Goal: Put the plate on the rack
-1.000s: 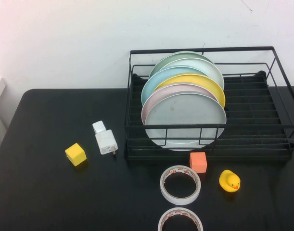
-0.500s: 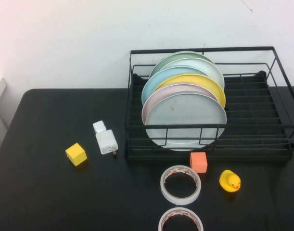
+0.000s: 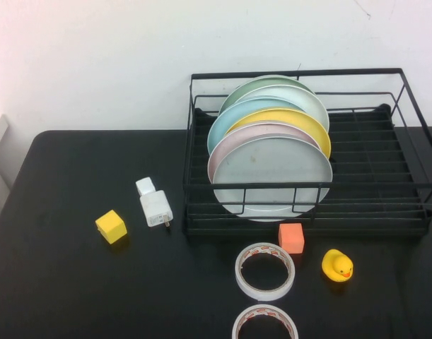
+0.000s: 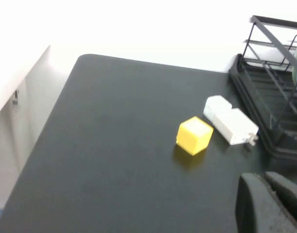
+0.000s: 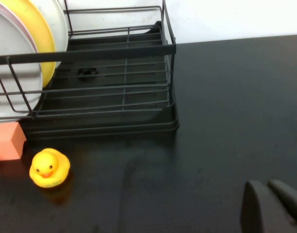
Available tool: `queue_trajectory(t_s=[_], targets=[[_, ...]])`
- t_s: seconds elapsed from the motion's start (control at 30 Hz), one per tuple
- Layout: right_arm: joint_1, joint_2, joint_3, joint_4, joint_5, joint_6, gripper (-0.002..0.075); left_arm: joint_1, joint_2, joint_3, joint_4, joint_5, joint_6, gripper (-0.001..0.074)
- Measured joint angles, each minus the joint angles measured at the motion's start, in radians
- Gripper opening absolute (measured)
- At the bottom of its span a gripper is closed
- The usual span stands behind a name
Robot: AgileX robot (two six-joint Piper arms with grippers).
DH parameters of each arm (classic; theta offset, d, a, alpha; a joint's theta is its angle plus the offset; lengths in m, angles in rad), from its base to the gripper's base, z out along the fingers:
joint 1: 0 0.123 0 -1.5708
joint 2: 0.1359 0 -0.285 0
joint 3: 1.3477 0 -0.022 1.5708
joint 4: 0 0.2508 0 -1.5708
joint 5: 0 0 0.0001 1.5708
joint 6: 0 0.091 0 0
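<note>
Plate (image 3: 272,173), pale grey, already stood at the front of the row inside the rack (image 3: 413,185), right of centre in the high view. Its weight on the front wire might let it slip if nudged. Left pincer (image 4: 270,204) and right pincer (image 5: 274,206), both apparently pressed together, hung low over the desk (image 3: 60,282), well apart from it.

Both pincers hang above the table, left pincer (image 4: 270,204) and right pincer (image 5: 274,206) closed, empty.
</note>
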Motion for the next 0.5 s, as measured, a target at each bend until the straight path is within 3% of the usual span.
queue_trajectory(t_s=[0.27, 0.5], targets=[[0.0, 0.0, 0.0, 0.0, 0.002, 0.0, -0.0002, -0.005, 0.0, 0.0, 0.056, 0.034, -0.02, -0.0001], [0.0, 0.0, 0.0, 0.0, 0.002, 0.0, -0.0002, -0.07, 0.0, -0.002, 0.066, 0.059, -0.025, -0.0001]])
